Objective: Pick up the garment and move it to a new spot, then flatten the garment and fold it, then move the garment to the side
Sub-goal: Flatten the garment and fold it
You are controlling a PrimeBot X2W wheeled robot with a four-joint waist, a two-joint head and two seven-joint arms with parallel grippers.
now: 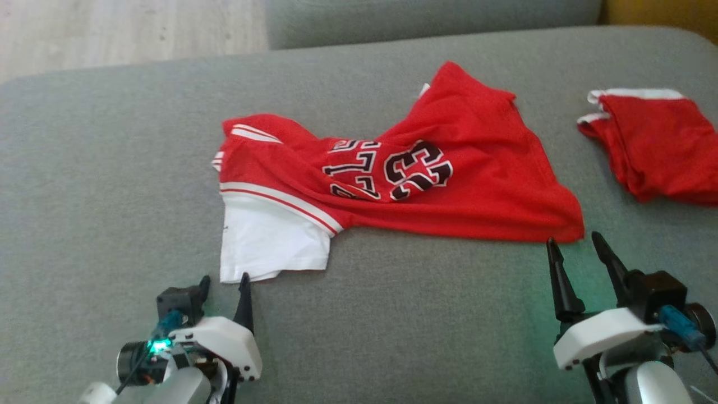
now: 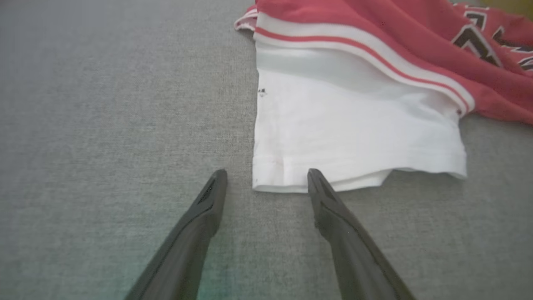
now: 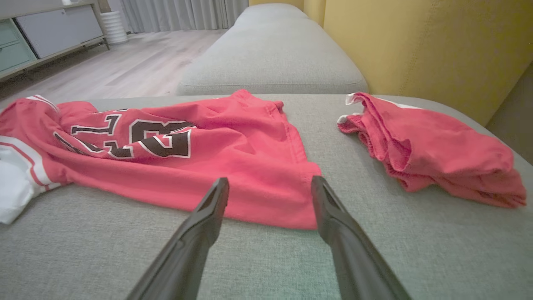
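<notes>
Red jersey (image 1: 404,179) w/ black-and-white numerals lies spread but rumpled across the grey sofa cushion (image 1: 112,168), roughly centre of the head view. Its white sleeve (image 2: 354,133) sticks out toward the robot at the lower left.

Left gripper (image 2: 266,171) sits low just short of the sleeve hem. Its fingers are spread wide w/ nothing between them, and the tips straddle the hem's near corner; I can't tell if they touch the cloth. Right gripper (image 3: 270,178) is likewise spread wide and empty, tips just at the jersey's near right corner.

A 2nd red garment (image 1: 662,151) lies bunched at the far right, apart from the jersey (prob. not this round's job).

Progress, as a judgement: early-to-mid.
- Whether the jersey was picked up and moved yet can't be told from these pics.
- Flattening isn't finished: cloth is creased over the numerals, the top left is doubled over, and the far edge is ridged.
- No fold made yet, and no move to the side.

Both grippers look posed to take a near corner each, likely to tug the jersey flat.
</notes>
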